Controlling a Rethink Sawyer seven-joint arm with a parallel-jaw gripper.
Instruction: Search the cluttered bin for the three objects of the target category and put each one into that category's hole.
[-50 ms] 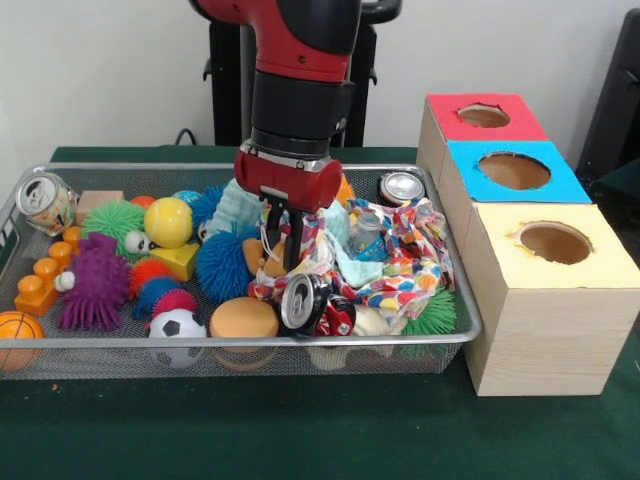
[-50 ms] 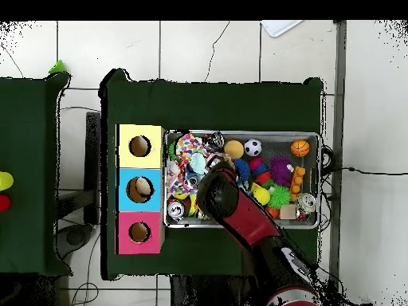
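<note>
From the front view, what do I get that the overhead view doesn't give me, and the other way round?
Front only: the claw shows below the red wrist, down among the colourful cloth, beside a blue spiky ball; whether it is open or shut is unclear. A can lies at the near rim.

Overhead only: the arm hides the claw, but something pale shows inside the blue box's hole.

Both: the mesh bin, the red, blue and yellow boxes, the soccer ball and the basketball.

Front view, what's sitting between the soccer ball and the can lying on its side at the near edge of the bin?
In the front view, an orange round sponge-like ball lies between the soccer ball and the can.
</note>
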